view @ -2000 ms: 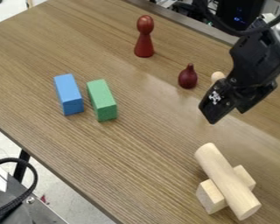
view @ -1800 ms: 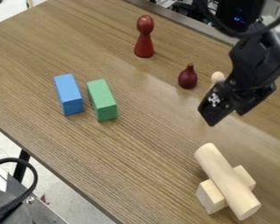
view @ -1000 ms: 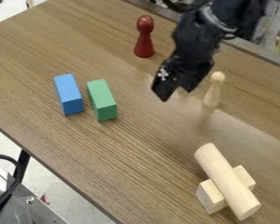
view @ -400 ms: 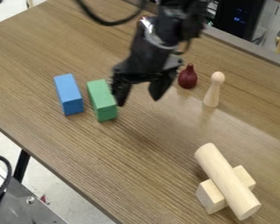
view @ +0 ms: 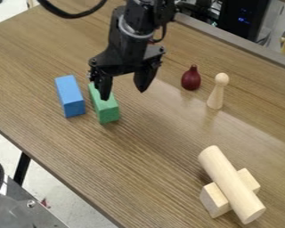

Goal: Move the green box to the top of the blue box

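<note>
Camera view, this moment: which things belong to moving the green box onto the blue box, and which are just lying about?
For the job:
- green box, partly behind the open gripper
- blue box

Just lying about:
- dark red bulb-shaped piece
- pale wooden peg
- wooden cylinder, across a wooden block

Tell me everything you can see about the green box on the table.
The green box is a plain oblong block with flat faces and straight edges, its top a lighter green than its end, perhaps painted wood. It lies on the table with its long side slanting the same way as the blue box beside it, a narrow gap between them. The claw is above it, fingers apart, one of them covering part of its top from this angle; whether that finger touches it I cannot tell.
</note>
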You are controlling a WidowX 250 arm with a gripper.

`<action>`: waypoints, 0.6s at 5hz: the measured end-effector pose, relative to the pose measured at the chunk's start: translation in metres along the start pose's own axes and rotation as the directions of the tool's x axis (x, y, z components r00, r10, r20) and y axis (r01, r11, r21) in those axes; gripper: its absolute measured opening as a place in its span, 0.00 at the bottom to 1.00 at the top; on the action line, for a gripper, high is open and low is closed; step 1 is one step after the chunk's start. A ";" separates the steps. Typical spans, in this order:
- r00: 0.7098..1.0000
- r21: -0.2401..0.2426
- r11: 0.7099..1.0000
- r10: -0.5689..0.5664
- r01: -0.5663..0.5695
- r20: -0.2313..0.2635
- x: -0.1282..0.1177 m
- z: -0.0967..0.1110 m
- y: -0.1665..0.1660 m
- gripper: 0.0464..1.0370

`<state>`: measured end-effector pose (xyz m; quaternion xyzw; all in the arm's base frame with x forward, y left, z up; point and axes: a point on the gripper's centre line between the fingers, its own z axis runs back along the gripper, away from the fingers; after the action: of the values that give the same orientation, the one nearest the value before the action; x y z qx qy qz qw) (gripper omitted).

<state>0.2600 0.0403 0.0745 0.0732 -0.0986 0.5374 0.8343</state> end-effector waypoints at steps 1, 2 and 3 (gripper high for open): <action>1.000 0.003 1.000 0.027 -0.027 -0.002 0.006 -0.002 0.003 0.96; 0.999 0.042 0.998 0.045 -0.044 -0.023 0.012 -0.013 0.011 0.96; 0.997 0.058 0.996 0.068 -0.066 -0.035 0.019 -0.018 0.018 0.96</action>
<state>0.2527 0.0682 0.0624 0.0836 -0.0705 0.5689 0.8151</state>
